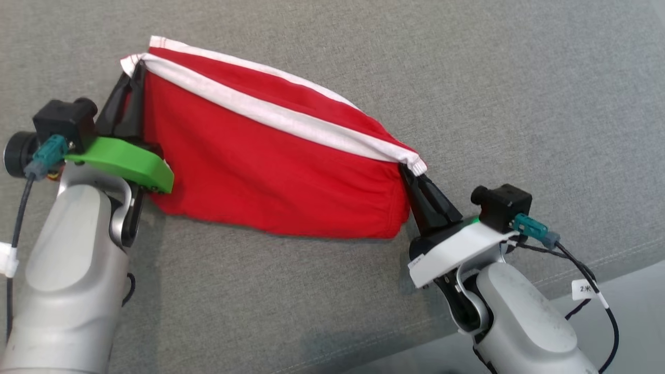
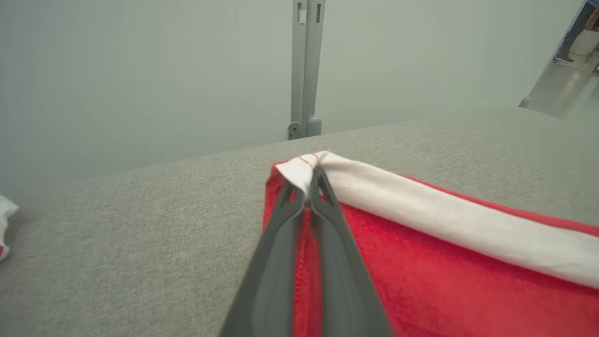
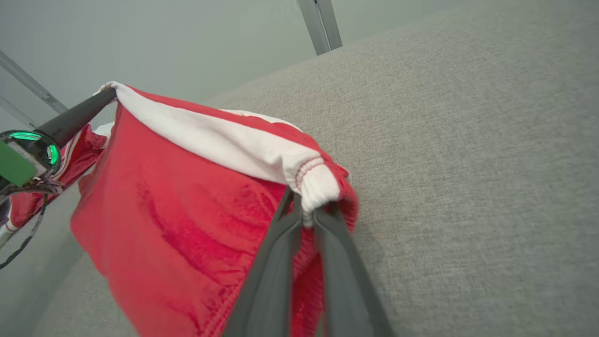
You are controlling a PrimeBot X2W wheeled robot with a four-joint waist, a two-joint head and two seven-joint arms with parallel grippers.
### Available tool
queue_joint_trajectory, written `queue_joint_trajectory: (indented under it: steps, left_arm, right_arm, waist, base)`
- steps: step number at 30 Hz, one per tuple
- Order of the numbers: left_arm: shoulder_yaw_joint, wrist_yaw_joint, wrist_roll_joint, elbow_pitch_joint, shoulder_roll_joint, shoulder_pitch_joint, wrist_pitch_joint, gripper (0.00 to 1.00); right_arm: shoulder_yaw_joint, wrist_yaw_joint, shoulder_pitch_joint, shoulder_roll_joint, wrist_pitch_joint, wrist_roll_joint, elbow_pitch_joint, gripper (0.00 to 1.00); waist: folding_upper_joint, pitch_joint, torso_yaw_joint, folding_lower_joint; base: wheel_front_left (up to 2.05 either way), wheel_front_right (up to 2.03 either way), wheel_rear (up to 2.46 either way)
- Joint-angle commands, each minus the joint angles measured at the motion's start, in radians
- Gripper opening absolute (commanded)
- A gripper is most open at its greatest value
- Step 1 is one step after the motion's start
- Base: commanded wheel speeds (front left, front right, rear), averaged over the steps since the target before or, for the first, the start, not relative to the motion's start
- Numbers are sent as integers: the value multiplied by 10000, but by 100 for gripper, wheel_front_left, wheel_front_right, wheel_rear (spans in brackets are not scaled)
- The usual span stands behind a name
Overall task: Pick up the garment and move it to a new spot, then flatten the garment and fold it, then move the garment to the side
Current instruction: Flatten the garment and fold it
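The garment (image 1: 270,166) is red with a white side stripe, stretched between my two grippers above the grey fabric surface (image 1: 519,78). My left gripper (image 1: 136,70) is shut on the leg-hem end of the stripe; in the left wrist view its fingers (image 2: 306,196) pinch the white hem of the garment (image 2: 421,262). My right gripper (image 1: 410,174) is shut on a corner of the waistband. In the right wrist view its fingertips (image 3: 306,217) clamp the bunched white elastic, and the garment (image 3: 187,234) hangs below, with the left gripper's finger (image 3: 77,117) at its far corner.
The grey cushion's front edge (image 1: 571,283) runs across the lower right, with pale floor (image 1: 634,301) beyond. A grey upright post (image 2: 306,70) stands behind the surface. A small white and pink cloth scrap (image 2: 5,224) lies at the far left.
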Motion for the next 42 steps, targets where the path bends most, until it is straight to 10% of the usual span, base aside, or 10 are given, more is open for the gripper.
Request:
queue_joint_trajectory:
  steps: [1, 15, 16, 18, 19, 20, 42]
  left_arm:
    - [25, -15, 83, 163, 149, -359, -27, 0]
    - [141, 7, 430, 2477, 3, -2194, -26, 0]
    - [176, 7, 431, 2568, -39, -2261, -26, 7]
    - [232, 7, 437, 2700, -113, -2355, -26, 71]
    - [259, 7, 439, 2723, -153, -2387, -26, 100]
    - [280, 7, 438, 2739, -195, -2404, -26, 100]
    - [-594, 7, -1065, 3099, -377, -740, -26, 100]
  right_arm:
    - [3, -14, -257, 19, -36, 61, 121, 0]
    - [491, -15, -1594, 56, -21, 747, 1043, 0]
    - [498, -15, -1614, 60, -21, 762, 1037, 7]
    - [501, -15, -1610, 62, -21, 796, 1011, 47]
    - [492, -15, -1594, 62, -22, 791, 973, 82]
    - [482, -15, -1561, 61, -22, 756, 947, 100]
    - [-1330, -14, 514, 61, -24, -1180, 24, 100]
  waist:
    - [100, 763, -515, 0]
    - [100, 1255, -497, 0]
    - [100, 1229, -473, 0]
    - [100, 1160, -427, 0]
    - [100, 1124, -406, 0]
    - [100, 1084, -386, 0]
    - [100, -404, 301, 0]
  base:
    - [0, 0, 0]
    - [0, 0, 0]
    - [0, 0, 0]
    - [0, 0, 0]
    - [0, 0, 0]
    - [0, 0, 0]
    - [0, 0, 0]
